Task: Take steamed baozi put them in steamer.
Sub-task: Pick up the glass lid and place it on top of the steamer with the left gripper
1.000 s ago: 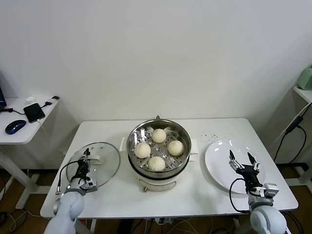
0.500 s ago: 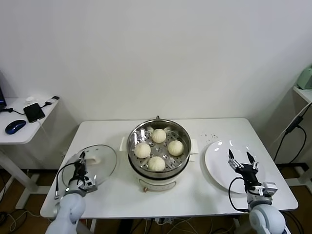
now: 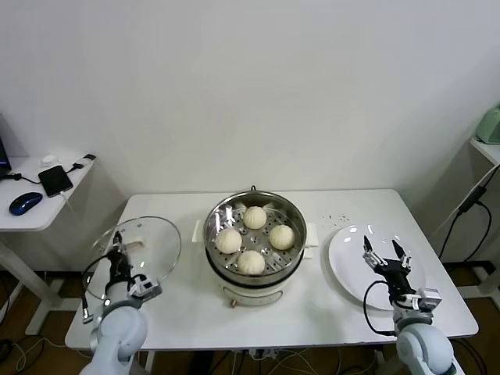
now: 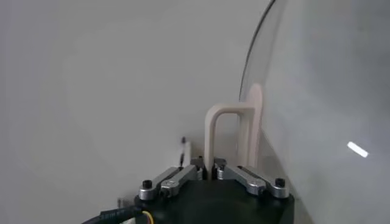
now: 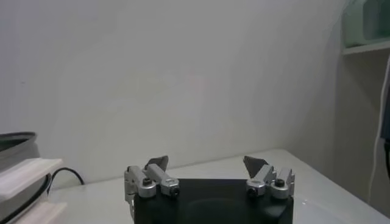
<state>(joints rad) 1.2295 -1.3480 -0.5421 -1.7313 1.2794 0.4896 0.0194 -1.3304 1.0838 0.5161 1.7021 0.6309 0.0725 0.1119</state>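
Lower left: left gripper (image 3: pixel 119 264) clamped on the glass lid's handle (image 4: pixel 223 135); glass lid (image 3: pixel 134 255) now tilted up off the table, where a second ago it lay flat. Covering looks next. Lower right: right gripper (image 3: pixel 385 255) spread wide, empty, over white plate (image 3: pixel 351 266). Centre: four baozi (image 3: pixel 250 262) in steamer (image 3: pixel 254 238); open tabletop between lid and pot.

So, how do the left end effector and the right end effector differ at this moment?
The left end effector is shut on the glass lid's handle, holding the lid tilted; the right end effector is open and holds nothing. The left is beside the steamer; the right hovers over the white plate.
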